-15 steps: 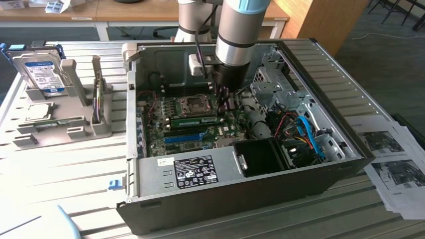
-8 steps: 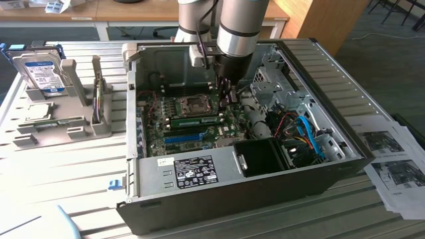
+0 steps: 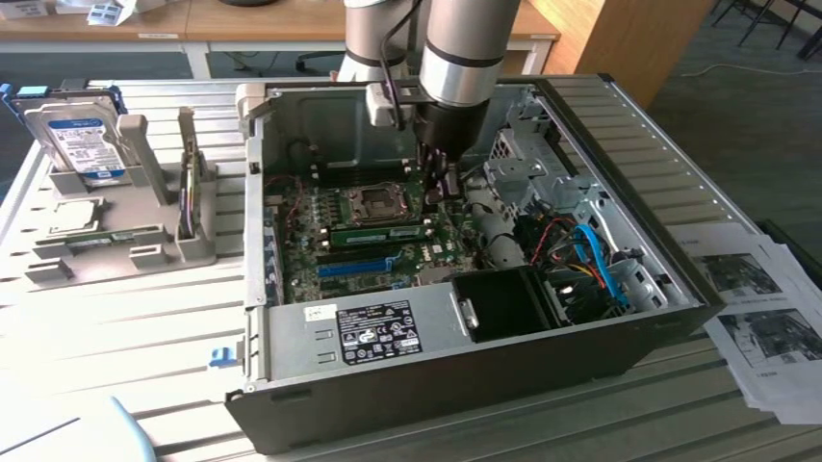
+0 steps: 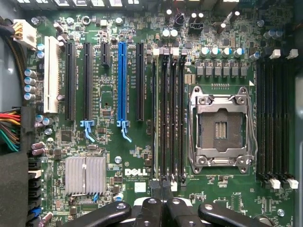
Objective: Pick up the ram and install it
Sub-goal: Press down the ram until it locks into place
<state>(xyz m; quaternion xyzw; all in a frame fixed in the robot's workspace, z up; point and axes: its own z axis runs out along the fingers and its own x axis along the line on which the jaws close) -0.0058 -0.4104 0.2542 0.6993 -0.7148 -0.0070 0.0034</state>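
Hand [image 4: 163, 208] pressed together, gripping nothing visible, low over the motherboard [image 4: 109, 156] inside the open computer case [image 3: 642, 192]. Ram [image 3: 380, 232] lies at frame centre in the exterior view, apparently seated in its slot beside the CPU socket [image 4: 222, 130] (latches unclear). Judged: install step, near done; next calls for a seating check.

Exterior high, oblique; wrist close above motherboard [image 4: 142, 156].
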